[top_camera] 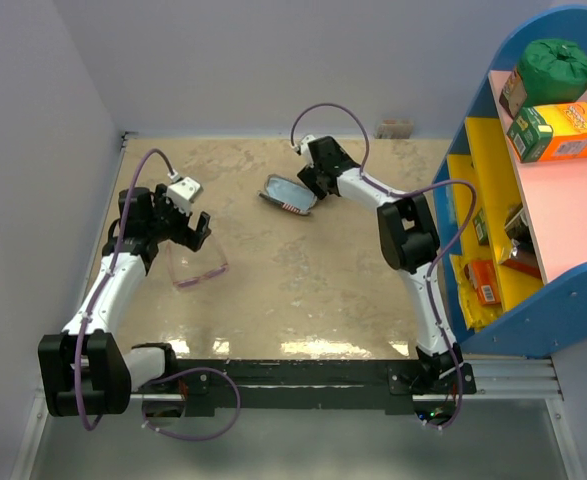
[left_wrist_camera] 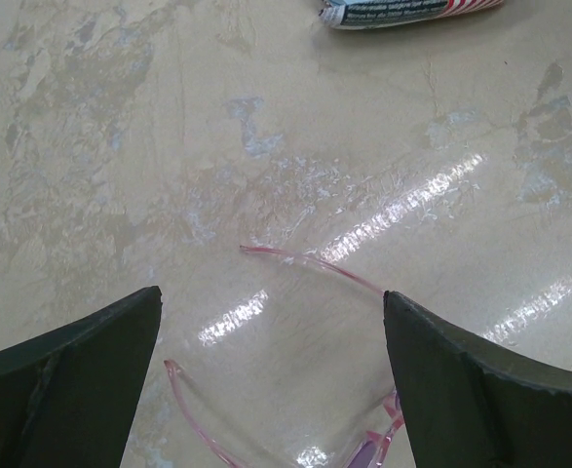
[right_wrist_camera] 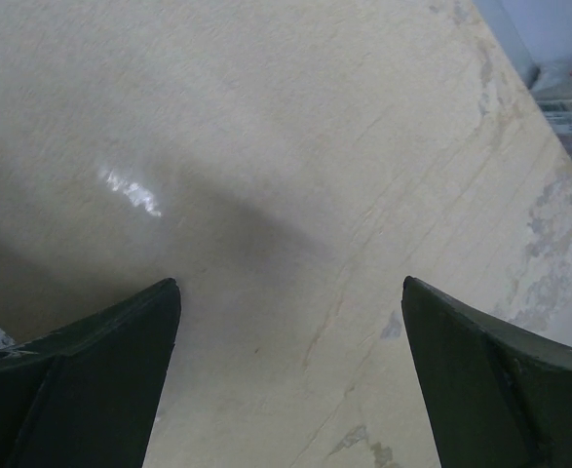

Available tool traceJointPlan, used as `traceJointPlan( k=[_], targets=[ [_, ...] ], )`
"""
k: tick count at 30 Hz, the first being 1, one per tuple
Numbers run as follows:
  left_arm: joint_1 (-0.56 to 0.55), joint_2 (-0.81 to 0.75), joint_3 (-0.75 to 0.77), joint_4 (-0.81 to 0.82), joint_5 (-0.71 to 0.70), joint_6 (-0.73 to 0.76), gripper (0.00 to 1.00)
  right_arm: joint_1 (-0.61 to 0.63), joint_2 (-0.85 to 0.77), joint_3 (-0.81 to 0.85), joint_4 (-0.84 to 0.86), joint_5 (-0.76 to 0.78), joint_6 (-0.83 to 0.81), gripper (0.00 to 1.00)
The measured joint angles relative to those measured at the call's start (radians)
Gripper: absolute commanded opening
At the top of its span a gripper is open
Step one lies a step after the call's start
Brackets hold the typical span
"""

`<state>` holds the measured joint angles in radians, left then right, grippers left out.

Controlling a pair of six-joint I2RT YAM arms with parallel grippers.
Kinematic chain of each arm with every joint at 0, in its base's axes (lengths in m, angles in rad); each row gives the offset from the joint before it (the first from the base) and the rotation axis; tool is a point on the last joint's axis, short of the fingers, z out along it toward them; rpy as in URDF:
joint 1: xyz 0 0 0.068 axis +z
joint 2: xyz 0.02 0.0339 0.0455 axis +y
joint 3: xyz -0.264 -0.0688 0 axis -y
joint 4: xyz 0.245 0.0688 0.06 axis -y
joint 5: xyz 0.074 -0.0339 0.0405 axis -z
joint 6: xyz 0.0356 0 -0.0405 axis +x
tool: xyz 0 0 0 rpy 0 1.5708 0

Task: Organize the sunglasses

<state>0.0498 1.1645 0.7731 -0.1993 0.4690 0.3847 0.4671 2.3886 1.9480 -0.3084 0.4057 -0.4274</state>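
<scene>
The sunglasses (top_camera: 199, 268), thin pink frame with purple lenses, lie on the beige table at the left with their arms unfolded. My left gripper (top_camera: 185, 238) hovers just behind them, open. In the left wrist view the two pink arms of the sunglasses (left_wrist_camera: 315, 263) lie on the table below and between the spread fingers, untouched by my left gripper (left_wrist_camera: 273, 297). The flag-print case (top_camera: 288, 194) lies open near the table's middle back; its edge shows in the left wrist view as the case (left_wrist_camera: 402, 10). My right gripper (top_camera: 310, 183) stands open right beside the case, and the right gripper (right_wrist_camera: 290, 283) has only bare table between its fingers.
A blue, yellow and pink shelf unit (top_camera: 493, 150) stands along the right side, holding boxes and a green bag (top_camera: 558, 65). A small tan object (top_camera: 395, 128) sits at the back wall. Grey walls close off the left and the back.
</scene>
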Motion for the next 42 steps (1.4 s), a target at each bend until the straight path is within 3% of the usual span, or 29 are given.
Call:
traceJointPlan(
  k=[15, 28, 42],
  targets=[
    [0.002, 0.0, -0.002, 0.0, 0.011, 0.0, 1.0, 0.037, -0.132, -0.161, 0.0, -0.165, -0.004, 0.98],
    [0.003, 0.005, -0.002, 0.0, 0.023, 0.0, 1.0, 0.071, -0.258, -0.257, 0.001, -0.15, 0.0, 0.98],
    [0.005, 0.009, -0.002, -0.001, 0.026, 0.0, 1.0, 0.082, -0.263, -0.257, -0.01, -0.199, 0.016, 0.97]
  ],
)
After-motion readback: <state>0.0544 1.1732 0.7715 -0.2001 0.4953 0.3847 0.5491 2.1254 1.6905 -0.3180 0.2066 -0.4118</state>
